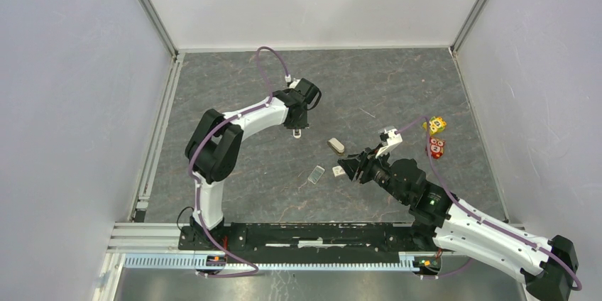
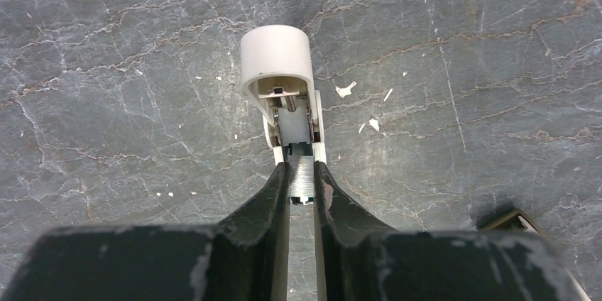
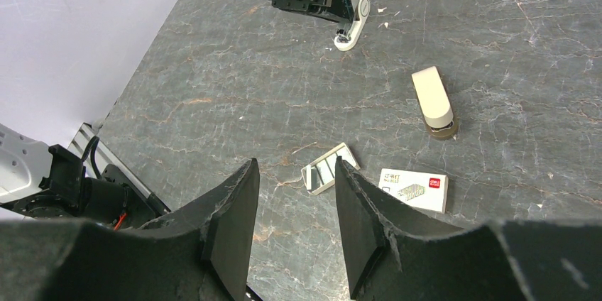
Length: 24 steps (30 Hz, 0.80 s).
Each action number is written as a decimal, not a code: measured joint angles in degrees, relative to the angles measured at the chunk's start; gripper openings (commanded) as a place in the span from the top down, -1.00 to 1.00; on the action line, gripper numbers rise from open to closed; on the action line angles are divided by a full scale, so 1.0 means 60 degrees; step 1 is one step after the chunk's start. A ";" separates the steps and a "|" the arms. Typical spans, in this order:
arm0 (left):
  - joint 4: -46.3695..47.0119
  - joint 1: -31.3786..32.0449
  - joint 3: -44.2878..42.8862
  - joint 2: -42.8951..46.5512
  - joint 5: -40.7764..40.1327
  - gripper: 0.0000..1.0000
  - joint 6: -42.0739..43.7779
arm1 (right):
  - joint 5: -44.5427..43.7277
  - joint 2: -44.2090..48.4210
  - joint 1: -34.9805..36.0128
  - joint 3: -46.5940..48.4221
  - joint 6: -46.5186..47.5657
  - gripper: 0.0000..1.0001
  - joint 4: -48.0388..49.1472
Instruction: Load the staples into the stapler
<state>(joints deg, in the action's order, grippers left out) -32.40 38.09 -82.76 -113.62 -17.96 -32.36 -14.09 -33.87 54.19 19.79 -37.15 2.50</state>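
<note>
Left gripper (image 2: pixel 302 173): my fingers are clamped on a ridged metal strip, one on each side of it, inside the open stapler, and it points away from my wrist camera.
Stapler: whitish, with its rounded cap at the far end and the inner channel showing below the cap.
In the channel: staples (image 2: pixel 302 182), or what I take for them: a ridged grey metal strip right between my left fingertips. I cannot tell for sure that it is not part of the mechanism.
Right gripper (image 3: pixel 294 173): my fingers are partly open with nothing in them, hanging above the table (image 3: pixel 213 95).
Clear lid (image 3: pixel 325 171): it lies on the table, seen in the gap between my right fingers. It glints, and I cannot tell whether anything lies in it.
Whitish box (image 3: pixel 414 189): flat on the table just beside the clear lid and not touching it, printed face up with a red mark at one corner. Its contents are hidden.
Beige oblong piece (image 3: pixel 433 96): it lies alone between the box and my left gripper. I cannot tell what it is.
Cubes: one yellow cube (image 1: pixel 435 125) and one red cube (image 1: pixel 436 148) sit close together beside my right arm, well apart from the box.
Hard to see: my left fingers cover the near part of the stapler. From the right wrist only its white rounded end pokes out low by the table, and I cannot tell whether it touches. From above, my right gripper covers most of the box.
</note>
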 measured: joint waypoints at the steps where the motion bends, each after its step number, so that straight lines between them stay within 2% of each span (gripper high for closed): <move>1: -0.0004 0.0000 0.0000 -0.0033 -0.0004 0.67 0.0000 | -0.0004 0.0000 0.0000 0.0000 0.0000 0.00 0.0000; 11: 0.0000 0.0000 0.0000 -0.0073 -0.0015 0.66 -0.0004 | 0.0000 0.0000 0.0000 0.0000 0.0000 0.00 0.0000; 24: 0.0000 0.0000 0.0000 -0.0076 -0.0015 0.55 0.0000 | -0.0004 0.0000 0.0000 0.0000 0.0000 0.00 0.0000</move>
<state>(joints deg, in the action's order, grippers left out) -32.40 38.09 -82.76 -114.08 -18.04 -32.36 -14.11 -33.87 54.19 19.79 -37.15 2.50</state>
